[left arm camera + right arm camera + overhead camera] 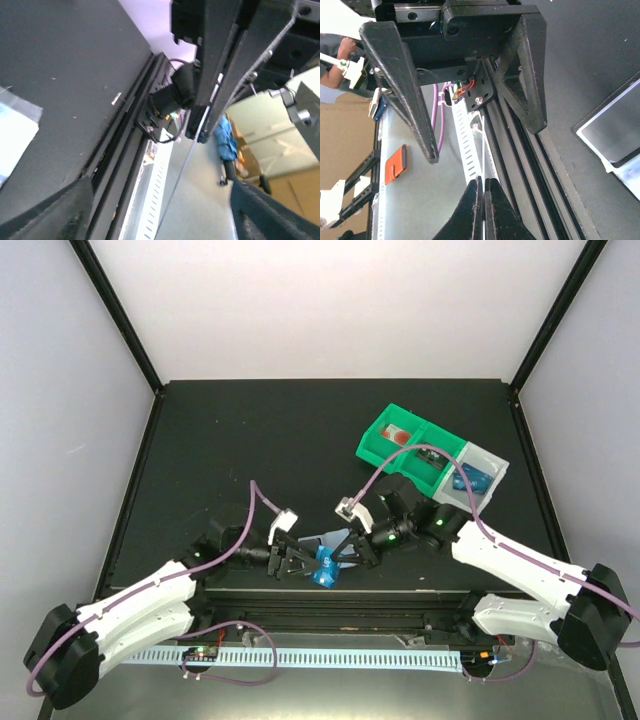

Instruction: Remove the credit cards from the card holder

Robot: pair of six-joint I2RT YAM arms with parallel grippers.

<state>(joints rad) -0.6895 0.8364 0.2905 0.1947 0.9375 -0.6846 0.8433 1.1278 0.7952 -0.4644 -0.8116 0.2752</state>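
Observation:
A bright-blue credit card (325, 568) hangs tilted in the air at the table's near edge, between my two grippers. My right gripper (352, 548) is shut on it. In the right wrist view the shut gripper (484, 182) pinches a thin sheet seen edge-on (482, 155). My left gripper (300, 558) is open, with a finger on each side of that sheet. In the left wrist view this gripper (162, 205) spreads wide around the thin edge (192, 150). The pale card holder (335, 538) lies flat on the table and also shows in both wrist views (615, 127) (15, 135).
A green-and-grey compartment tray (378, 445) stands at the back right, holding a red-and-white item (398, 435) and blue items (468, 480). The table's front rail (330, 595) runs just under the grippers. An orange case (395, 164) lies below the table.

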